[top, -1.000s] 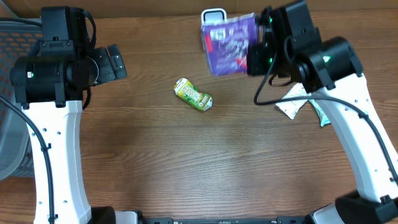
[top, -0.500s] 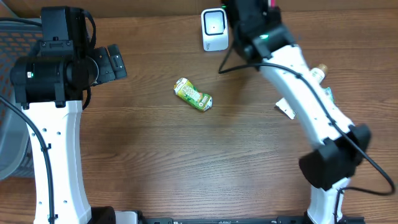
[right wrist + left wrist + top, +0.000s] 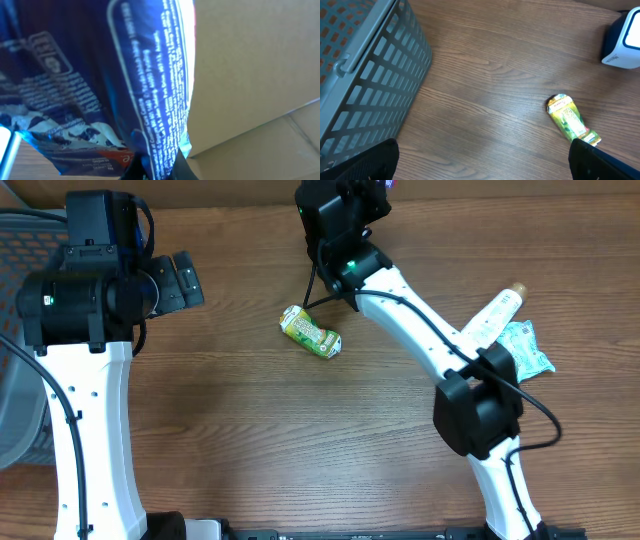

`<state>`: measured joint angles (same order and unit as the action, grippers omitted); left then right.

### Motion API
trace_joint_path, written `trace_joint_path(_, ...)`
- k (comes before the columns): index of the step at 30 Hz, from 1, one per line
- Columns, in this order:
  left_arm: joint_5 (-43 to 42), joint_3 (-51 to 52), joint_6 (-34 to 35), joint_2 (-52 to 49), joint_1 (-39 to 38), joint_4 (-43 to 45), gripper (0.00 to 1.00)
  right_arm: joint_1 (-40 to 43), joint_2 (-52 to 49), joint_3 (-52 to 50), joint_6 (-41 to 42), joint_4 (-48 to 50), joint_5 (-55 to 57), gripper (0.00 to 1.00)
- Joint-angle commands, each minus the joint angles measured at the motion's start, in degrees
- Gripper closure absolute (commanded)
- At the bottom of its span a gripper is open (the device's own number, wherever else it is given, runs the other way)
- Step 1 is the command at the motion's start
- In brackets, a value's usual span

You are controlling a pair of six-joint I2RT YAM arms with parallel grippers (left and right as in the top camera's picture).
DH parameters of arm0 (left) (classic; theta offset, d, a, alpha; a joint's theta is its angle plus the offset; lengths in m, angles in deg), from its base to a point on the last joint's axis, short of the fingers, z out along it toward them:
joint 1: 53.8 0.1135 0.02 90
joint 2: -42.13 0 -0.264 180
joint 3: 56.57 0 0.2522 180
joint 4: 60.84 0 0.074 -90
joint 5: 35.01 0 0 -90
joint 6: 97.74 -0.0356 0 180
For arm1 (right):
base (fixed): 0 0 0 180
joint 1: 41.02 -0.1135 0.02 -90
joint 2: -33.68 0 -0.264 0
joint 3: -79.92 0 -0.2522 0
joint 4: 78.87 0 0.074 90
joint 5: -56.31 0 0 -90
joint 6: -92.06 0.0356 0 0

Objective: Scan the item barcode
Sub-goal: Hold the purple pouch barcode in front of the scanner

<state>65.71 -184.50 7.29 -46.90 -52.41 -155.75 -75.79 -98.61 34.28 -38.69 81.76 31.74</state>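
Observation:
My right gripper (image 3: 159, 167) is shut on a blue-purple snack bag (image 3: 145, 80), pinching its lower edge; printed text shows, but I see no barcode. From overhead the right arm (image 3: 345, 240) reaches to the table's back middle and hides the scanner there, with only a sliver of the bag (image 3: 386, 184) at the top edge. The white scanner (image 3: 623, 40) shows at the upper right of the left wrist view. A green packet (image 3: 310, 332) lies on the wood in the middle. My left gripper (image 3: 482, 162) hangs open over bare table at the left, holding nothing.
A grey slatted basket (image 3: 365, 65) stands at the far left edge. A white tube (image 3: 490, 318) and a teal packet (image 3: 526, 348) lie at the right. A cardboard box wall (image 3: 250, 75) fills the background behind the bag.
The right arm has swung left along the back of the table with the bag and now covers the scanner, uncovering the white tube and teal packet. The left arm stayed still.

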Motion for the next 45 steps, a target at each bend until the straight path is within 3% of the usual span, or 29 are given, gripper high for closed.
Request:
trace_joint_path(1,-0.2,-1.2,0.9,1.0,0.1,0.1,0.01,1.0,-3.0,1.3,-7.6,2.8,4.5,0.96)
trace_joint_path(15,-0.2,-1.2,0.9,1.0,0.1,0.1,0.0,2.4,-5.9,-0.5,-3.0,3.9,6.7,0.96)
trace_joint_path(45,-0.2,-1.2,0.9,1.0,0.1,0.1,0.0,0.5,-8.8,-0.5,-4.8,2.8,5.2,0.96)
